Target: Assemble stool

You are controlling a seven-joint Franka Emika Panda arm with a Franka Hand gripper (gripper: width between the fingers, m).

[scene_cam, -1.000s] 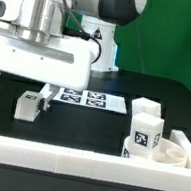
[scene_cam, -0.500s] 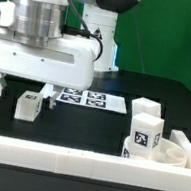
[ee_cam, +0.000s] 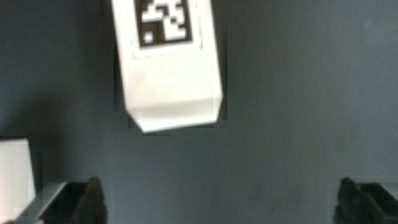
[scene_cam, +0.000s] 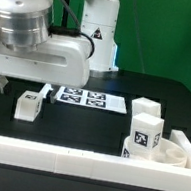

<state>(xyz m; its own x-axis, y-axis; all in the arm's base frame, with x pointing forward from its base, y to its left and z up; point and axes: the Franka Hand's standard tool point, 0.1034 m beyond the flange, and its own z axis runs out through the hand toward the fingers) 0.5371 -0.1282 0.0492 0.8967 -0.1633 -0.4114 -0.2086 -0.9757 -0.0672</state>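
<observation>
One blocky white plastic leg [ee_cam: 176,85] on matte black table [ee_cam: 294,110]

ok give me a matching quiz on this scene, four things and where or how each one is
Things:
1 seat
2 marker board
3 rail
4 jaws

Place or state:
a open
b across the front, nearest the exterior camera
c at the exterior view's right
d lying flat mid-table

Pairs: 1-c, 2-d, 3-b, 4-a
</observation>
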